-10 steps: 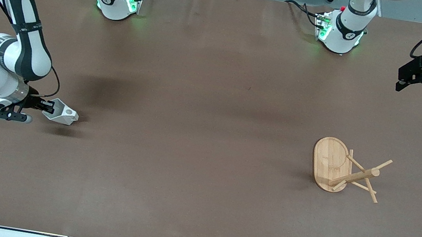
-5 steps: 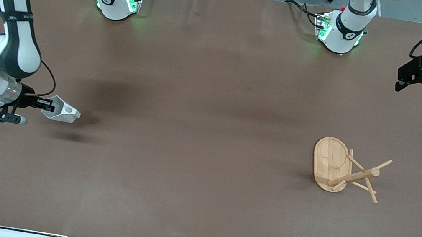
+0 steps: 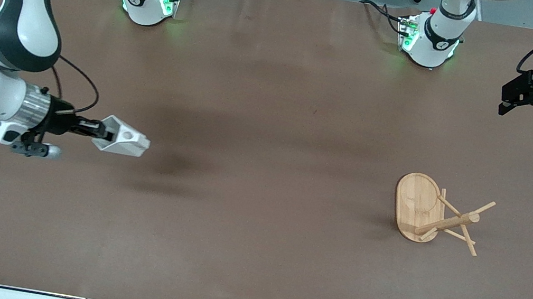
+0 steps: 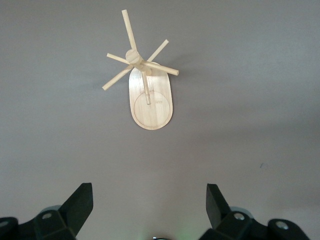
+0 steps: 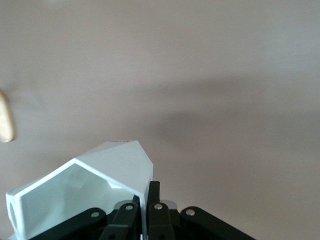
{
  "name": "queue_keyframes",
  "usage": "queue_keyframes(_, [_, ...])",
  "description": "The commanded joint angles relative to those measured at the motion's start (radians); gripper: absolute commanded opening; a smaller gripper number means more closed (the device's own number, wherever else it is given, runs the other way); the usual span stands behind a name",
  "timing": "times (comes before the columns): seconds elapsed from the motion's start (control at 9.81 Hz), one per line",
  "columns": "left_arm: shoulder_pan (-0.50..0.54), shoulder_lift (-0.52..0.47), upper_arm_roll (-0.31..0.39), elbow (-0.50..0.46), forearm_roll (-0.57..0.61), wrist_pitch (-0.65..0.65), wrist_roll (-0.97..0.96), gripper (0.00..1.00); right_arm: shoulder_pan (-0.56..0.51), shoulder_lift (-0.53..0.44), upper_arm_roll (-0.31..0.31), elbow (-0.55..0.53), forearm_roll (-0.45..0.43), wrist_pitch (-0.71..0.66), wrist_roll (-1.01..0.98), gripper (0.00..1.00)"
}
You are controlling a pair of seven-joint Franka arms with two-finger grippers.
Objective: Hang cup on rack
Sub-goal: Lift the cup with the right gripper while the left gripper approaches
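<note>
Two arms work over a brown desk [image 3: 253, 233]. The right gripper [image 3: 99, 132] is up in the air over the desk's right-arm end, its fingers clamped tight on the wall of the cup [image 3: 120, 143]. The cup is white and faceted; it hangs clear of the surface, tipped on its side with its blocky handle and round hole turned upward, and its shadow falls on the desk below it. In the right wrist view the cup [image 5: 80, 192] fills the lower part of the picture, its open inside showing, with the black fingers [image 5: 154, 212] pinching its wall.

The rack [image 3: 435, 214] stands on the desk toward the left arm's end, about midway between the edge with the robot bases and the edge by the front camera. Its oval bamboo base lies flat, with the central post and thin pegs spreading outward from it. It is well apart from the cup, with bare desk between them.

The left gripper [image 3: 512, 100] waits in the air over the left-arm end of the desk, near the corner by the bases, its fingers spread wide and holding nothing. From the left wrist view the rack [image 4: 149, 95] shows between the two parted fingers [image 4: 80, 202].
</note>
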Motion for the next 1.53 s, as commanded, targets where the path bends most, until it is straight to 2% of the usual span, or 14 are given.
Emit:
queue_keyframes(0.0, [-0.003, 0.011, -0.018, -0.025, -0.005, 0.014, -0.009, 1.00, -0.015, -0.028, 0.077, -0.036, 0.135, 0.009, 0.007, 0.01])
queue_keyframes(0.1, [-0.009, 0.019, -0.020, -0.025, -0.011, 0.046, 0.005, 1.00, -0.017, -0.025, 0.113, -0.037, 0.203, 0.013, 0.006, 0.01])
queue_keyframes(0.41, [-0.084, 0.043, -0.116, -0.025, -0.013, 0.072, 0.012, 1.00, -0.005, -0.035, 0.180, -0.069, 0.480, 0.013, -0.007, 0.00])
queue_keyframes(0.51, [-0.122, 0.058, -0.159, -0.023, -0.037, 0.076, 0.025, 1.00, -0.005, -0.038, 0.196, -0.073, 0.551, 0.010, -0.007, 0.00])
queue_keyframes(0.71, [-0.193, 0.092, -0.215, -0.025, -0.130, 0.105, 0.043, 1.00, -0.003, -0.030, 0.239, -0.079, 0.639, 0.009, -0.029, 0.00])
queue_keyframes(0.92, [-0.239, 0.118, -0.239, -0.023, -0.187, 0.160, 0.099, 1.00, -0.003, -0.033, 0.276, -0.167, 0.801, 0.009, -0.172, 0.00])
queue_keyframes(1.02, [-0.239, 0.134, -0.238, -0.025, -0.280, 0.193, 0.227, 1.00, -0.003, -0.035, 0.288, -0.195, 0.844, 0.007, -0.210, 0.00])
queue_keyframes(1.12, [-0.232, 0.140, -0.238, -0.025, -0.321, 0.198, 0.323, 1.00, -0.001, -0.032, 0.305, -0.198, 0.869, 0.010, -0.226, 0.00])
queue_keyframes(1.32, [-0.242, 0.166, -0.239, -0.016, -0.322, 0.209, 0.435, 1.00, 0.012, -0.030, 0.314, -0.229, 0.953, 0.009, -0.289, 0.00])
queue_keyframes(1.43, [-0.262, 0.204, -0.248, 0.022, -0.322, 0.236, 0.481, 1.00, 0.015, -0.030, 0.325, -0.247, 0.998, 0.013, -0.333, 0.00])
